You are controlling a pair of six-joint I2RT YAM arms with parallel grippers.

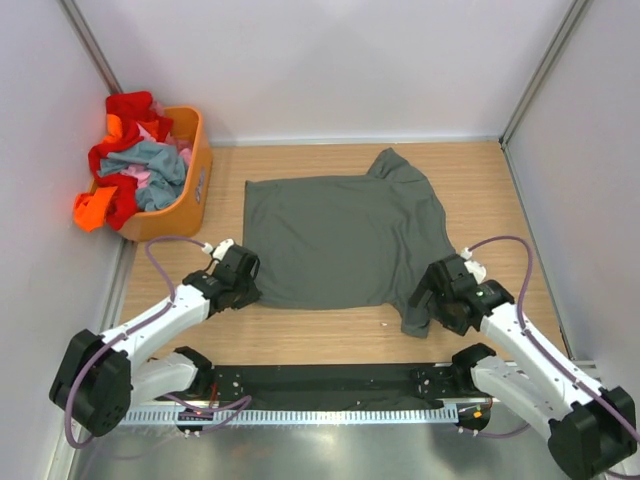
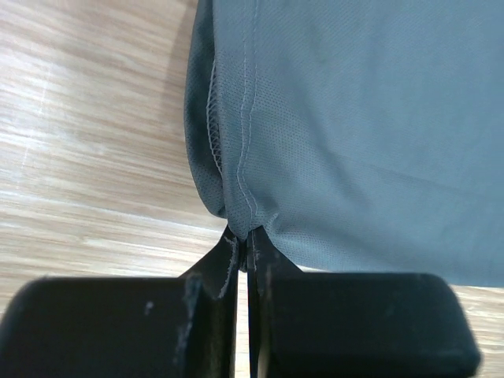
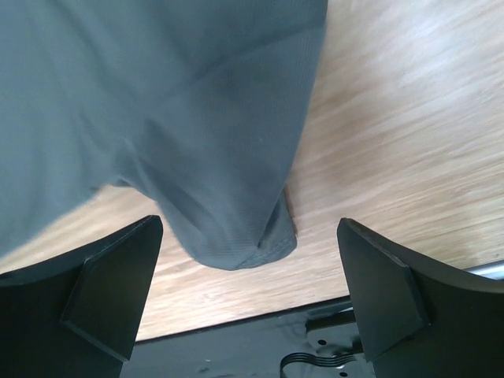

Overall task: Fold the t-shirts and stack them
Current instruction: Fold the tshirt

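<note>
The dark grey t-shirt (image 1: 340,235) lies spread flat on the middle of the wooden table (image 1: 300,335), hem to the left and collar end to the right, one sleeve pointing far and the other near. The other t-shirts (image 1: 135,165), red, orange, pink and blue-grey, are heaped in the orange plastic basket (image 1: 190,195) at the far left, well apart from my work.

I judge this to be the start of the first fold. My left gripper (image 2: 244,264) is pinched tight on the near-left hem corner (image 2: 236,209); the cloth puckers right at the tips. My right gripper (image 3: 248,268) stands wide open, straddling the near sleeve (image 3: 236,220) without holding it, one finger on either side above bare wood.

The next move, as I read it, calls for the right jaws to drop and close on that sleeve or the shoulder beside it, so both near corners can lift together and carry toward the far edge.

There is bare table beyond the shirt's far edge and a strip on the near side. The black base rail (image 1: 330,380) sits just behind my right gripper, and the right wall is close, so I would lift up and away, not back.
</note>
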